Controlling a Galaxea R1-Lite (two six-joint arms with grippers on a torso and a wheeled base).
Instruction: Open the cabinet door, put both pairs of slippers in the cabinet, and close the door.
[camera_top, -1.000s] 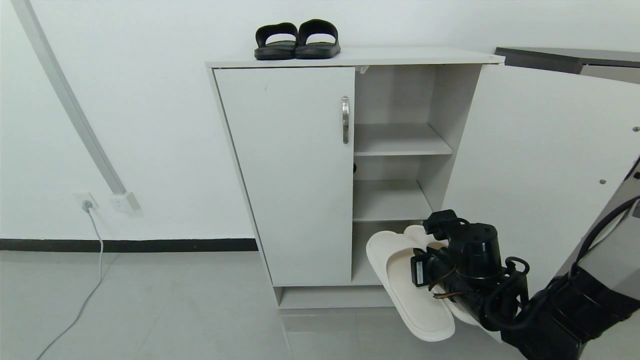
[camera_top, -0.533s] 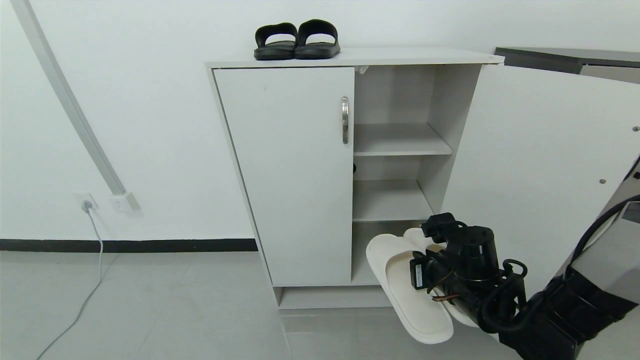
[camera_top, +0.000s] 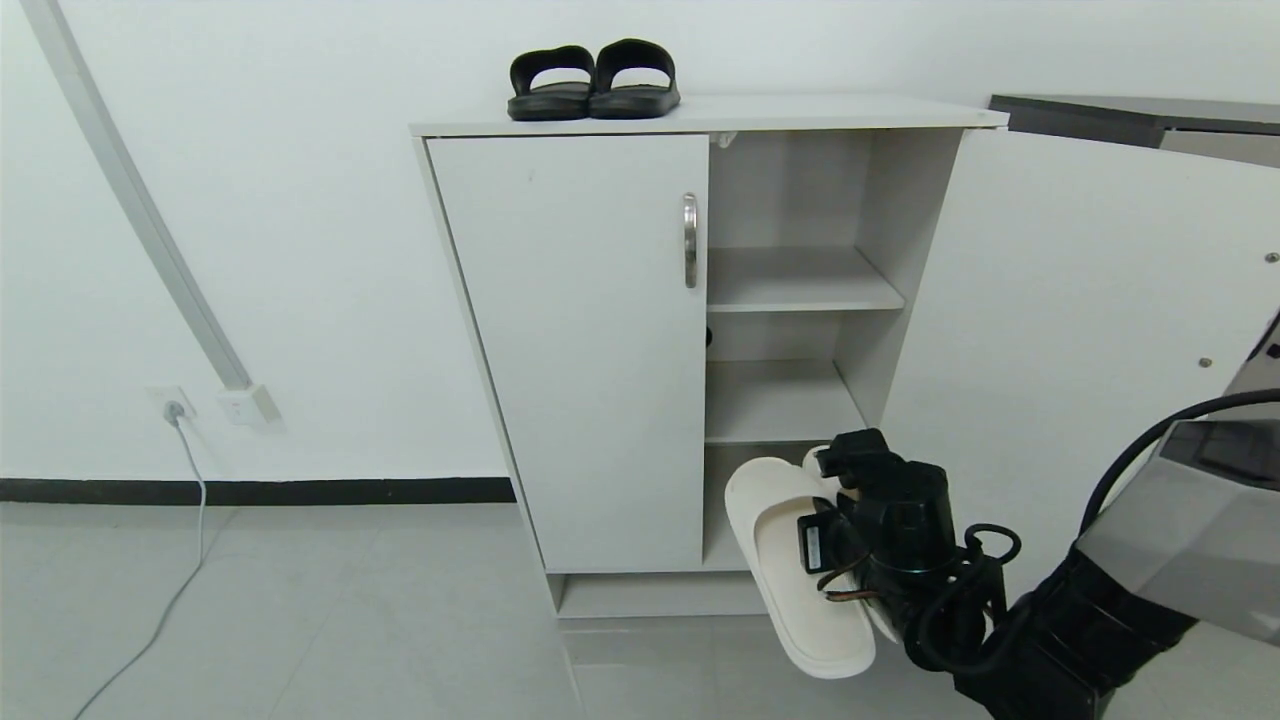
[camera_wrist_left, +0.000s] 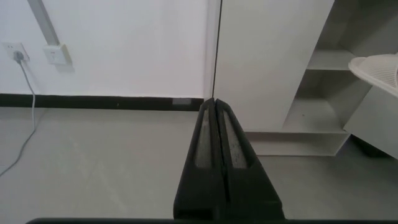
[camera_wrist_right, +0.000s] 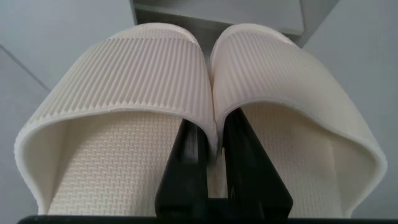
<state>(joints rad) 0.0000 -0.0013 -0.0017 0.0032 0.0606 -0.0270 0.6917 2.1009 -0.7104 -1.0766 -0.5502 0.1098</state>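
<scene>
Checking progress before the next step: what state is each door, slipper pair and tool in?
Right cabinet door: open wide.
Left cabinet door: shut.
White slippers: held off the floor, before the bottom compartment.
Black slippers: side by side on the cabinet top.
Right tool: shut on the white slippers.
Left tool: shut, empty.

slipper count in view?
4. Two black rubber slippers on the white cabinet top; two cream ribbed slippers clamped by the right hand, at the open bottom compartment.
</scene>
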